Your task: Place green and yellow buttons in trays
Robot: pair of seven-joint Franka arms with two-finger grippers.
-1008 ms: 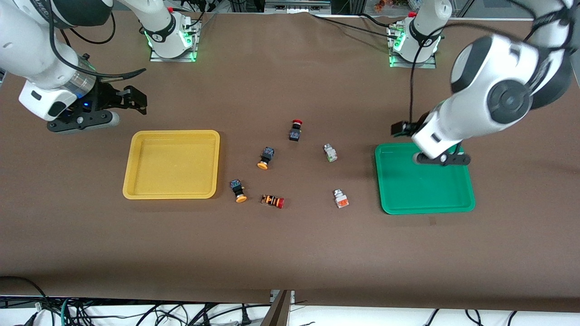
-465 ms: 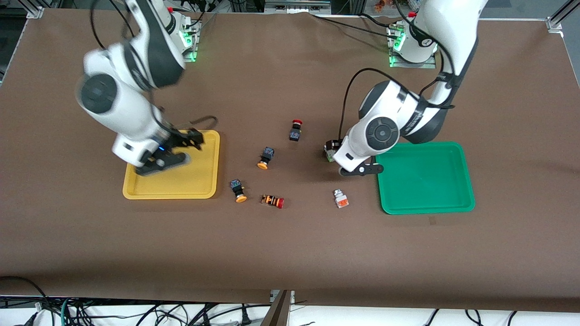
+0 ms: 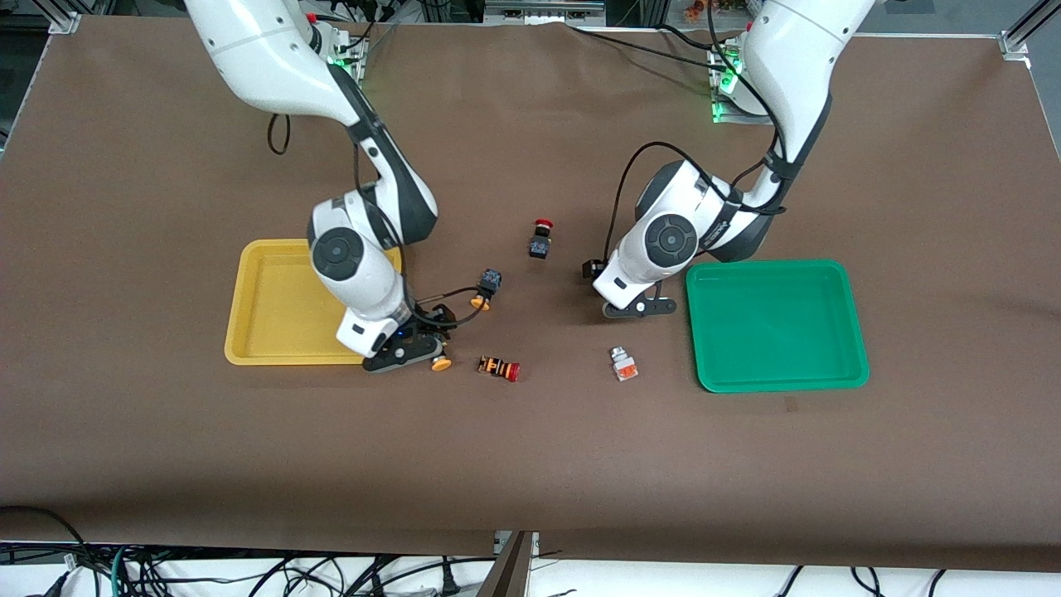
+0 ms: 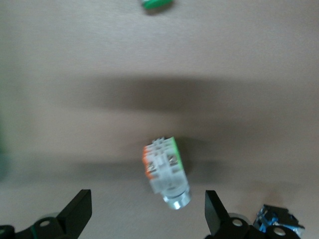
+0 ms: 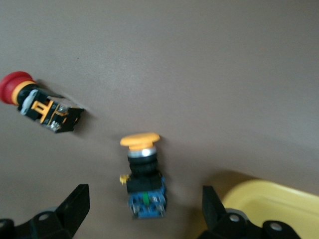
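Buttons lie scattered on the brown table (image 3: 530,464) between two trays, the yellow tray (image 3: 273,303) toward the right arm's end and the green tray (image 3: 775,327) toward the left arm's end. Both arms reach down among them. The right gripper (image 5: 142,219) hangs low just beside the yellow tray's corner, its fingers (image 5: 75,201) spread wide apart on either side of a black button with a yellow cap (image 5: 143,174), which lies on its side on the table and is not touched by either finger. In the front view only that button's cap (image 3: 441,363) shows past the gripper. The left gripper (image 4: 147,219) hangs low near the green tray, its fingers (image 4: 79,209) also wide apart, straddling a white button with a green face (image 4: 164,169) that lies on the table untouched. A second yellow-capped button (image 3: 487,288) lies near the right arm's cable, and a white button with an orange face (image 3: 623,365) lies nearer the front camera than the left gripper. An orange-striped button with a red cap (image 3: 499,368) rests just beside the right gripper, and a black button with a red cap (image 3: 540,239) lies between the two arms. Both trays hold nothing.
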